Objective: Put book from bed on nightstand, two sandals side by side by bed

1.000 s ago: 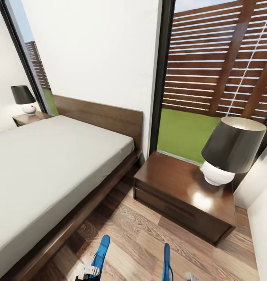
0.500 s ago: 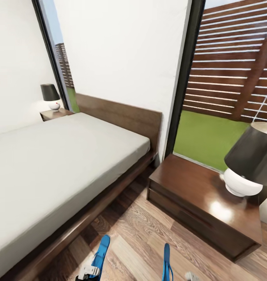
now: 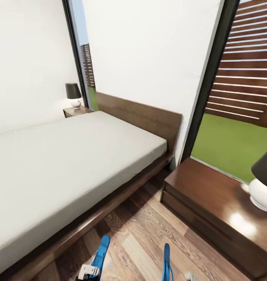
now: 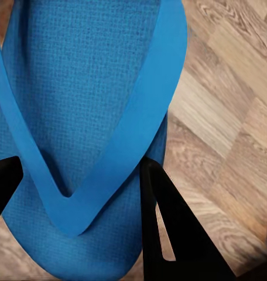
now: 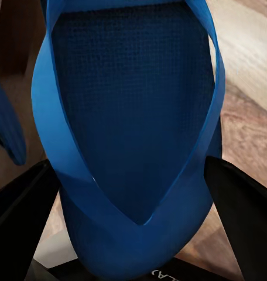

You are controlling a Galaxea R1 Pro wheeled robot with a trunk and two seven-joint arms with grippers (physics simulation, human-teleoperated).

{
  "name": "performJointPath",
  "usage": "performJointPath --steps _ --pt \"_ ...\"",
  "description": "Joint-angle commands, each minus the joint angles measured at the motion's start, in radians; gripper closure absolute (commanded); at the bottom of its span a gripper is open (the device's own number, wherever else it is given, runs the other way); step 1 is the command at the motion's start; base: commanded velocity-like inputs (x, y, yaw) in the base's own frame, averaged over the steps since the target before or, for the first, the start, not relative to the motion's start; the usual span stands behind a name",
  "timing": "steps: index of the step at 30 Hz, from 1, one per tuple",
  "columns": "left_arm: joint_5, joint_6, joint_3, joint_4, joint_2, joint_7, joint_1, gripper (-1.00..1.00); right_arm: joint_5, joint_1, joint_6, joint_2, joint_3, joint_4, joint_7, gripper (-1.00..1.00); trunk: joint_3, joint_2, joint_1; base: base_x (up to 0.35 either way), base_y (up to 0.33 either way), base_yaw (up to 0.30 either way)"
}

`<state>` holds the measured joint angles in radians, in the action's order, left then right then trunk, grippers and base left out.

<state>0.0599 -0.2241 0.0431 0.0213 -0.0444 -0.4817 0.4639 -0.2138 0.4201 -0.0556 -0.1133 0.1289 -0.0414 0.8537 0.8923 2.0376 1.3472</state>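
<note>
The robot stood in the bedroom beside the bed [image 3: 63, 156], whose pale mattress lay bare on its dark wooden frame, with no book visible on the part in view. Each claw held one blue sandal above the plank floor [image 3: 141, 238]. The left gripper [image 4: 81, 187] was clamped on the left sandal [image 4: 81, 117], its two black fingers [image 4: 168, 228] pressing either side of the sole near the point where the straps meet; in the head view this sandal [image 3: 101, 249] stood on edge, tilted slightly. The right gripper [image 5: 133, 234] gripped the right sandal [image 5: 133, 117] the same way, a dark finger on each side, and that sandal [image 3: 166, 261] stood upright and thin, apart from the other. A few pale letters showed on the gripper body under the right sandal, too cropped to read. A nightstand [image 3: 211, 207] with a glossy top stood just beside the bed's head, carrying a lamp [image 3: 264, 183]; the far nightstand [image 3: 76, 111] held another lamp [image 3: 73, 95].
</note>
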Motion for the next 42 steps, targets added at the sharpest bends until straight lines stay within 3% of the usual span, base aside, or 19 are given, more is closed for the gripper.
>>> performJointPath --steps 1,42 --pt "0.006 -0.003 0.004 -0.001 0.0 -0.003 0.001 1.0 0.001 0.0 -0.006 0.0 0.008 0.0 0.004 1.0 0.001 0.0 0.0 0.0 0.0 0.286" --pt "0.006 -0.003 0.004 -0.001 0.0 -0.003 0.001 1.0 0.001 0.0 -0.006 0.0 0.008 0.0 0.004 1.0 0.001 0.0 0.0 0.0 0.0 0.286"
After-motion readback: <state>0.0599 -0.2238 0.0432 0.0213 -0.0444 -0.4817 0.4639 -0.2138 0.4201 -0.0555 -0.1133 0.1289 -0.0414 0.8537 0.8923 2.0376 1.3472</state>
